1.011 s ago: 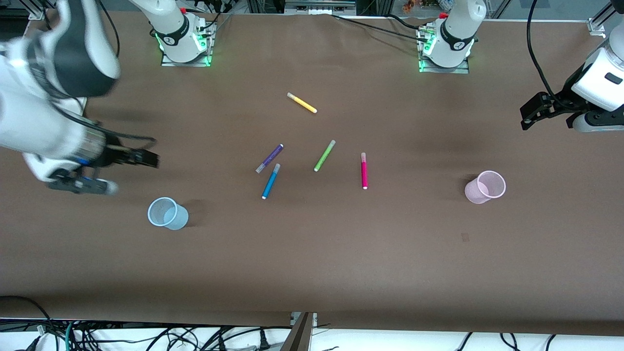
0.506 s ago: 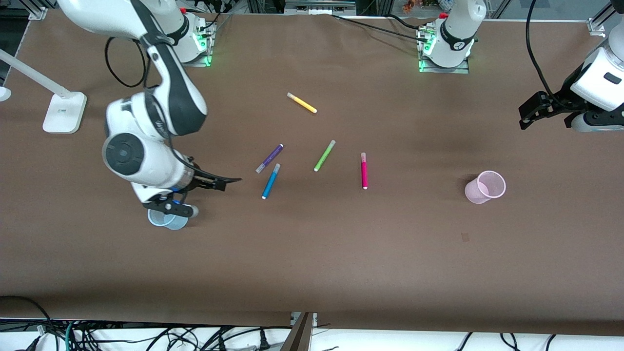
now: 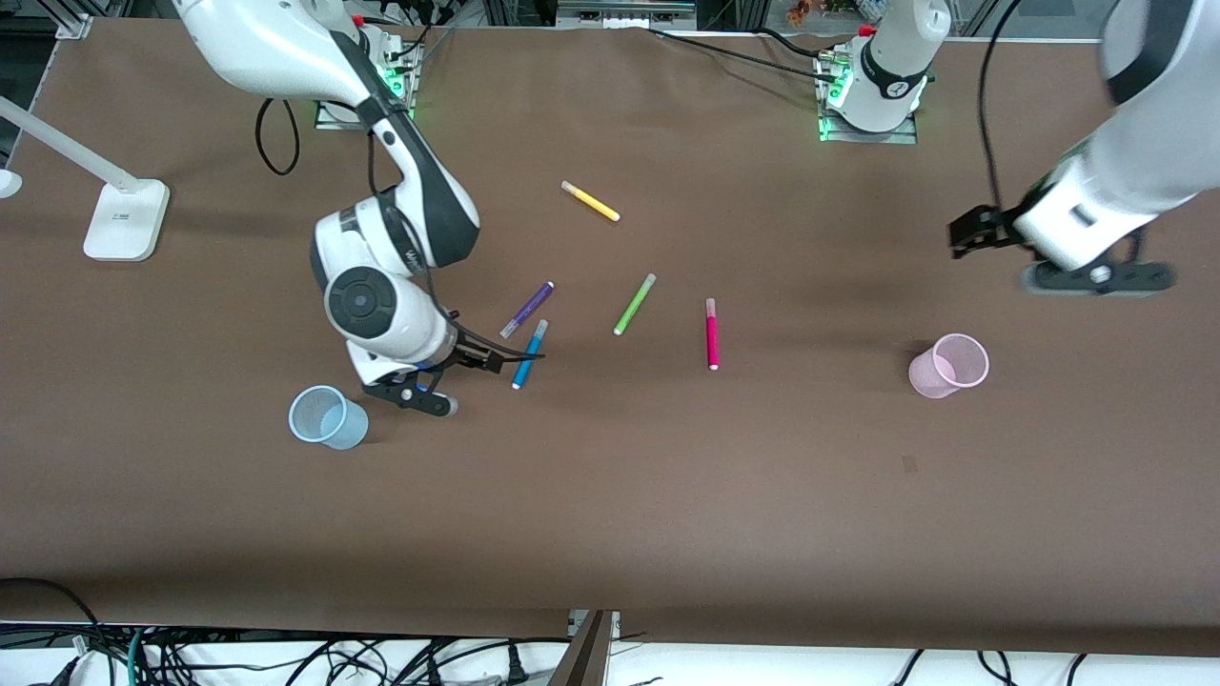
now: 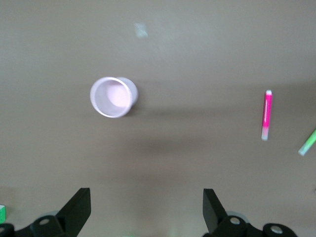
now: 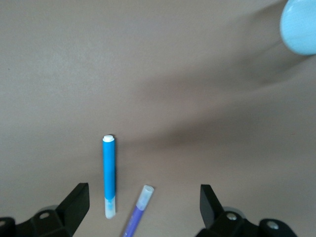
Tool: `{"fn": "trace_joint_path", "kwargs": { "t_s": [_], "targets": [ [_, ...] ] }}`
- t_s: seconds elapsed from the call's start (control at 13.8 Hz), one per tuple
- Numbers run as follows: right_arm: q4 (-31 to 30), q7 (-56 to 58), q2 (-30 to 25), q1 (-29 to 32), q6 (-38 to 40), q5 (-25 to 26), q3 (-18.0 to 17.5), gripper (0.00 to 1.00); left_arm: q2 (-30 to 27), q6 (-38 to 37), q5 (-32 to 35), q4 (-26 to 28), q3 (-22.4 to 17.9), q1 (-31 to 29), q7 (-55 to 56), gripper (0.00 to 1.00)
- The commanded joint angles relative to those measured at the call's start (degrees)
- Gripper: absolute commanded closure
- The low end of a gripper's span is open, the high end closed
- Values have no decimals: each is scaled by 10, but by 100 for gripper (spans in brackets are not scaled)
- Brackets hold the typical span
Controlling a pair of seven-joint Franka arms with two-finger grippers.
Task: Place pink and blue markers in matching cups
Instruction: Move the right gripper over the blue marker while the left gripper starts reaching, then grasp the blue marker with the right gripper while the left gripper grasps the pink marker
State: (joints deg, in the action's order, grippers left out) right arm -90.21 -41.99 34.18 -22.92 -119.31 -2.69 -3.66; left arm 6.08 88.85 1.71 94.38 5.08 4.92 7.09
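Observation:
The blue marker [image 3: 530,353] and the pink marker [image 3: 711,332] lie flat mid-table. The pale blue cup [image 3: 327,417] stands toward the right arm's end and the pale pink cup [image 3: 947,366] toward the left arm's end. My right gripper [image 3: 496,359] is open and empty, low over the table between the blue cup and the blue marker. Its wrist view shows the blue marker [image 5: 109,175] just ahead of the open right gripper [image 5: 143,192]. My left gripper [image 3: 967,233] is open and empty, up over the table near the pink cup [image 4: 113,97]. The left wrist view also shows the pink marker [image 4: 267,114].
A purple marker [image 3: 527,309] lies beside the blue one, its cap end close to the blue marker's cap [image 5: 138,210]. A lime-green marker [image 3: 635,303] lies between the blue and pink markers. A yellow marker [image 3: 590,201] lies nearer the bases. A white lamp base [image 3: 124,219] stands at the right arm's end.
My right arm has swept from its end of the table, over the blue cup, to beside the blue marker. My left arm has started moving in toward the pink cup.

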Motion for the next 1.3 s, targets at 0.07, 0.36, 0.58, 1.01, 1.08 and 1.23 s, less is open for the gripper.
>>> {"fn": "trace_joint_path", "kwargs": {
  "t_s": [0.07, 0.36, 0.58, 1.01, 1.08, 1.23],
  "targets": [
    [-20, -42, 18, -23, -60, 5, 3, 1, 107, 31, -5, -16, 75, 5, 4, 0],
    [-20, -49, 55, -42, -116, 5, 4, 1, 195, 111, -6, -1, 119, 5, 5, 0],
    [-20, -49, 75, -46, -144, 8, 4, 1, 225, 173, -7, 15, 144, 14, 24, 0],
    [-19, -63, 94, -54, -160, 4, 3, 1, 224, 350, 25, 115, 146, 98, 217, 0],
    [-19, -70, 95, -62, -161, 4, 3, 1, 225, 373, 29, 126, 146, 98, 217, 0],
    [-19, -82, 98, -70, -161, 3, 3, 1, 229, 411, 31, 144, 146, 99, 217, 0]
  ]
}}
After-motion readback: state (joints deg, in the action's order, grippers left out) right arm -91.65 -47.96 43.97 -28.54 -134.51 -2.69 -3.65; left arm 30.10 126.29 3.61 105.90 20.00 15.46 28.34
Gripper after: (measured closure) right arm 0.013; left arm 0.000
